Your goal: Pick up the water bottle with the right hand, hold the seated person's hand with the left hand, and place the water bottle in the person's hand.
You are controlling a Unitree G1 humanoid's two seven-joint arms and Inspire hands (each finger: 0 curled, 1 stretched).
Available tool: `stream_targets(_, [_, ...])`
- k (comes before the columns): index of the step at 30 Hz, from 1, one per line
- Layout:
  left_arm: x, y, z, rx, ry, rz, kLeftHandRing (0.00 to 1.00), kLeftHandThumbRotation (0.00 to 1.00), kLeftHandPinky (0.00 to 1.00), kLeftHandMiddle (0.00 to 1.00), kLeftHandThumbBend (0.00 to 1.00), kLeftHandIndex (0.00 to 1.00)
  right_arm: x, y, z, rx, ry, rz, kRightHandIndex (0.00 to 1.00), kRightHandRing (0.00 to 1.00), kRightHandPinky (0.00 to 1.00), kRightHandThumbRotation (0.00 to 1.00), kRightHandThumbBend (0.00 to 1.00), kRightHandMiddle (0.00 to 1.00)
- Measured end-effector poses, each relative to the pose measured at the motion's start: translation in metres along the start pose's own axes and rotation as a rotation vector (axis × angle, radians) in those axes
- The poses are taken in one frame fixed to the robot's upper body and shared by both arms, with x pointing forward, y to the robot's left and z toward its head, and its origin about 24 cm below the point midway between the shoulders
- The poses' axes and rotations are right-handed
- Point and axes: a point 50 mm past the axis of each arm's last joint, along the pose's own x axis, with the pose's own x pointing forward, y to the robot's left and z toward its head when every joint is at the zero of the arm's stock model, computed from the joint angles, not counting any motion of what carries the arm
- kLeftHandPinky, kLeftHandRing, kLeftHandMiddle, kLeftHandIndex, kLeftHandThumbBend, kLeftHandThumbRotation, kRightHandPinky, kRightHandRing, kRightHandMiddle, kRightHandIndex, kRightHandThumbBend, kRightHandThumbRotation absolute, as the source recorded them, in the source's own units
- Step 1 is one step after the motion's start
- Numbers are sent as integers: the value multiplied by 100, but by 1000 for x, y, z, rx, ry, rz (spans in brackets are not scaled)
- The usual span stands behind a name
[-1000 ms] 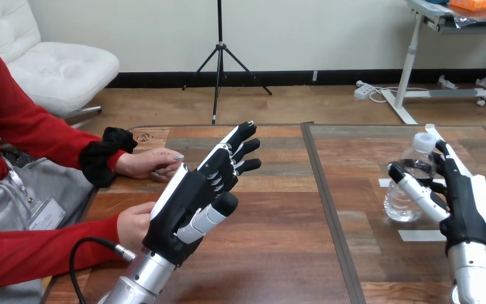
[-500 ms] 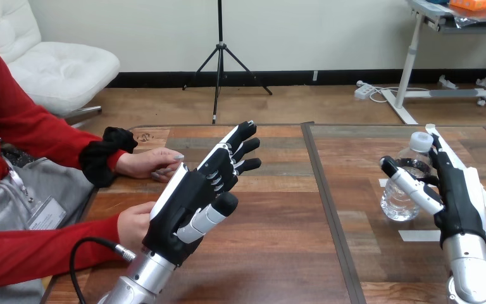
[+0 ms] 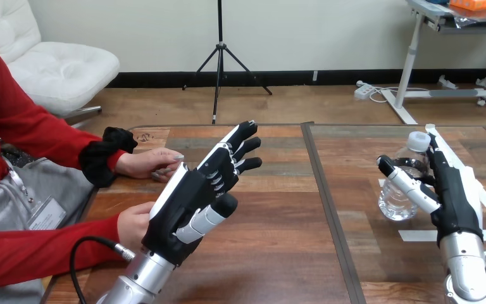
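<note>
A clear water bottle (image 3: 400,190) with a white cap stands at the right of the table, leaning a little. My right hand (image 3: 455,196) is round it, with the thumb across its front and the fingers behind its neck. My left hand (image 3: 193,196) is raised over the table's left half, fingers straight and spread, holding nothing. The person's hand at the lower left (image 3: 133,223) lies just behind my left palm, partly hidden; I cannot tell whether they touch. The person's other hand (image 3: 153,163) rests flat on the table farther back.
White tape strips (image 3: 417,235) mark the table (image 3: 278,253) beside the bottle. A dark seam (image 3: 326,202) runs down the table's middle. A black cable (image 3: 85,250) loops by my left forearm.
My right hand and the bottle have shifted slightly left together. My left hand and the person's hands have stayed put.
</note>
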Motion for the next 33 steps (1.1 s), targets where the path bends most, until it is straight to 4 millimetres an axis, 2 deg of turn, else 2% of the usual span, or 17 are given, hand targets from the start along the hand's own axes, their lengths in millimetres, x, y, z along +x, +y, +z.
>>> stream_targets(19, [-4, 6, 3, -8, -31, 12, 94, 80, 86, 97, 100, 93, -1, 6, -9, -16, 53, 24, 98, 93, 88, 65, 100, 92])
stream_targets(33, [-3, 12, 10, 3, -88, 5, 94, 78, 87, 96, 100, 93, 1, 8, -14, -4, 127, 24, 96, 92, 84, 53, 100, 90])
